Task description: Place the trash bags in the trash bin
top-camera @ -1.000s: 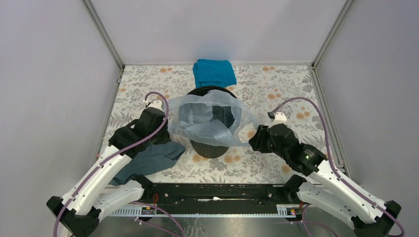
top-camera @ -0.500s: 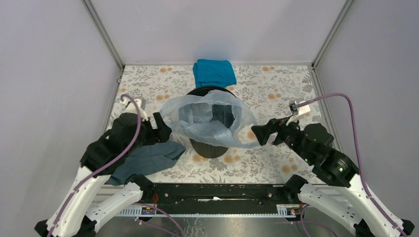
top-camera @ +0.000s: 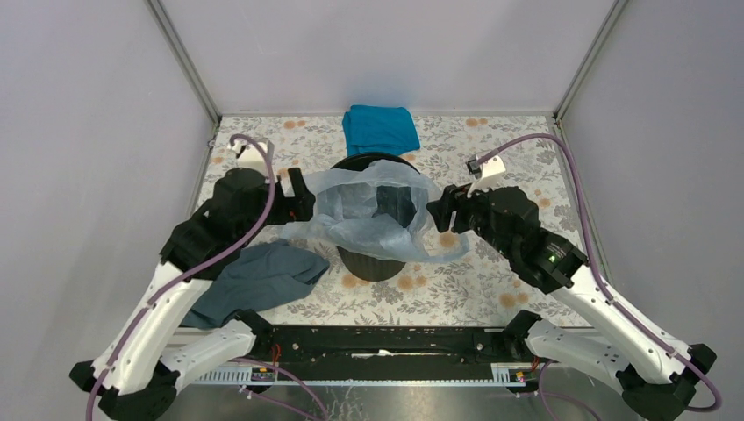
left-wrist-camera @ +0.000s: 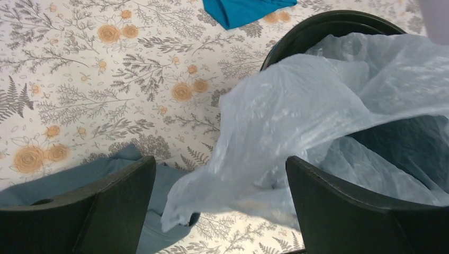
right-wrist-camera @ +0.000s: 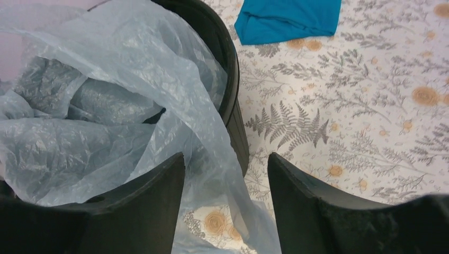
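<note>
The black trash bin (top-camera: 373,266) stands mid-table. The pale blue-grey trash bag (top-camera: 368,215) is draped over its mouth, partly sunk inside, with flaps spilling over the left and right sides. My left gripper (top-camera: 294,195) is open just left of the bin. In the left wrist view the bag's loose left flap (left-wrist-camera: 275,132) hangs between the wide-apart fingers (left-wrist-camera: 114,206) without being pinched, and the bin's rim (left-wrist-camera: 328,21) lies beyond. My right gripper (top-camera: 439,210) is open at the bin's right side. There the bag's film (right-wrist-camera: 212,132) trails down between its fingers (right-wrist-camera: 153,201), beside the bin wall (right-wrist-camera: 235,121).
A folded teal cloth (top-camera: 380,129) lies behind the bin, also in the wrist views (left-wrist-camera: 238,10) (right-wrist-camera: 288,18). A dark slate-grey cloth (top-camera: 254,281) lies crumpled at the front left, under my left arm. Grey walls enclose the floral tabletop (top-camera: 491,289).
Both grippers let go of the bag's edges and rose. The left flap now sags toward the table.
</note>
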{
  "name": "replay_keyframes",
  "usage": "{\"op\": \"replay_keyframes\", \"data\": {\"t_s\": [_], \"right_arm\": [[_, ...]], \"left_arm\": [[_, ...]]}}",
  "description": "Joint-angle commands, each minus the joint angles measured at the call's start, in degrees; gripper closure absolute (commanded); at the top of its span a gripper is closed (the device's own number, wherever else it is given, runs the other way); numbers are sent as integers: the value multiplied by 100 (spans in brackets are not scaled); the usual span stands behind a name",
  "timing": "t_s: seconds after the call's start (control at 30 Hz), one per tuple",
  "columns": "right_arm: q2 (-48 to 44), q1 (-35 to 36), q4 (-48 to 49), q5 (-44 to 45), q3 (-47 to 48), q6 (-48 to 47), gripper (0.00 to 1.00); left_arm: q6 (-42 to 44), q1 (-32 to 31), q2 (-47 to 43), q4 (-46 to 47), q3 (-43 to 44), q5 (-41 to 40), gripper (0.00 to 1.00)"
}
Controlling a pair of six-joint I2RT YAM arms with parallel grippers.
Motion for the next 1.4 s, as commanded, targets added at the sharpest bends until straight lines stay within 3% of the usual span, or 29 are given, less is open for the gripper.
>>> {"op": "replay_keyframes", "data": {"t_s": [0.0, 0.2, 0.3, 0.5, 0.7, 0.8, 0.93, 1.17, 1.37], "right_arm": [[222, -9, 611, 258, 375, -324, 37], [598, -109, 753, 389, 630, -457, 48], [771, -263, 833, 174, 724, -444, 57], [1157, -727, 868, -308, 863, -261, 81], [1683, -919, 650, -962, 1225, -191, 88], [1843, -967, 543, -882, 1328, -150, 89], [2143, -1076, 379, -912, 1525, -29, 98], [2494, -1315, 383, -1135, 1724, 156, 100], [2821, -1535, 472, -1631, 1737, 367, 97]], "left_arm": [[369, 21, 302, 741, 143, -418, 5], [292, 32, 912, 881, 439, -848, 23], [392, 51, 1115, 1059, 516, -819, 25], [510, 231, 1603, 1283, 706, -577, 39], [627, 593, 1835, 1409, 799, -349, 36], [623, 803, 1867, 1546, 715, -132, 44], [451, 1090, 2109, 1642, 708, 225, 60], [271, 1227, 2421, 2056, 528, 526, 60], [118, 1398, 2648, 2406, 299, 855, 44]]}}
